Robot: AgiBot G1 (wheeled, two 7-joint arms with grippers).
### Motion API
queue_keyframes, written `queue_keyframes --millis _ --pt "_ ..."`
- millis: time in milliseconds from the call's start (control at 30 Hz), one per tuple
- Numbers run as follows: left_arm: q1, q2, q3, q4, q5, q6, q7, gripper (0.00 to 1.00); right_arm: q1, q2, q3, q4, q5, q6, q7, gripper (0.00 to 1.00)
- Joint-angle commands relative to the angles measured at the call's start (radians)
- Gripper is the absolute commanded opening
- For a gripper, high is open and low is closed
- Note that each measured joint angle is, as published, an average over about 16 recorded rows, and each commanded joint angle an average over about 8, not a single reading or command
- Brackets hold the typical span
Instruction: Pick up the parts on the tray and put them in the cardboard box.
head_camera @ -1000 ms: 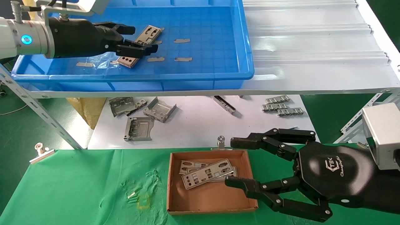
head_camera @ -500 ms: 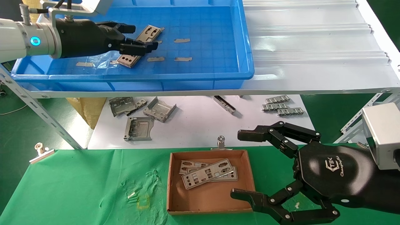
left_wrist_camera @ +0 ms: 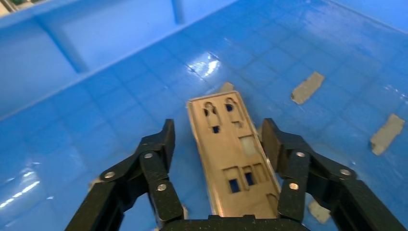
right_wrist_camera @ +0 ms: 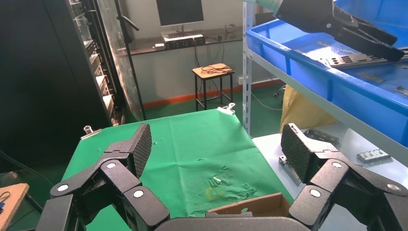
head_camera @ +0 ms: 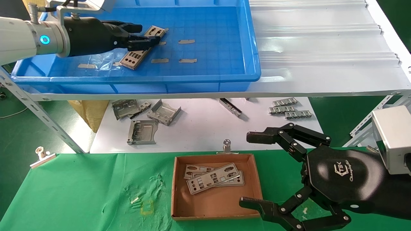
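- The left gripper [head_camera: 146, 39] sits low in the tray [head_camera: 224, 69], its fingers [left_wrist_camera: 159, 149] straddling the one plate [head_camera: 133, 57] left there.
- In the left wrist view the plate [left_wrist_camera: 235, 159] runs lengthwise straight out from the palm, its long edges facing the two pads, so a squeeze would take it across its narrow width.
- The jaws stand well apart, each pad just beside an edge; contact is not clear.
- The plate is thin, flat stamped metal with round and rectangular holes, lying on a glossy gridded floor with tan tape bits.
- The right gripper [head_camera: 253, 170] hangs spread wide and empty beside the box [head_camera: 215, 205], which holds plates already.
- The left arm is far nearer the plate in the tray.
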Motion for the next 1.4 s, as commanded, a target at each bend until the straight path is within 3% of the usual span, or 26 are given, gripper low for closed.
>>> queue_keyframes --millis 33,167,233,300,467,1400 --pt "-0.001 0.004 0.003 0.002 0.004 0.005 -0.006 0.04 0.000 0.000 0.000 0.000 0.000 0.000 0.000 1.00" --pt "-0.002 0.002 0.007 0.001 0.010 0.018 -0.009 0.22 0.000 0.000 0.000 0.000 0.000 0.000 0.000 1.00" --pt "-0.002 0.001 0.009 0.002 0.013 0.019 -0.010 0.24 0.000 0.000 0.000 0.000 0.000 0.000 0.000 1.00" --pt "-0.002 0.000 0.011 0.002 0.015 0.019 -0.011 0.20 0.000 0.000 0.000 0.000 0.000 0.000 0.000 1.00" --pt "-0.002 -0.003 0.011 -0.001 0.015 0.012 -0.010 0.00 0.000 0.000 0.000 0.000 0.000 0.000 0.000 1.00" --pt "0.005 -0.003 -0.025 -0.020 -0.035 -0.142 0.064 0.00 0.000 0.000 0.000 0.000 0.000 0.000 0.000 1.00"
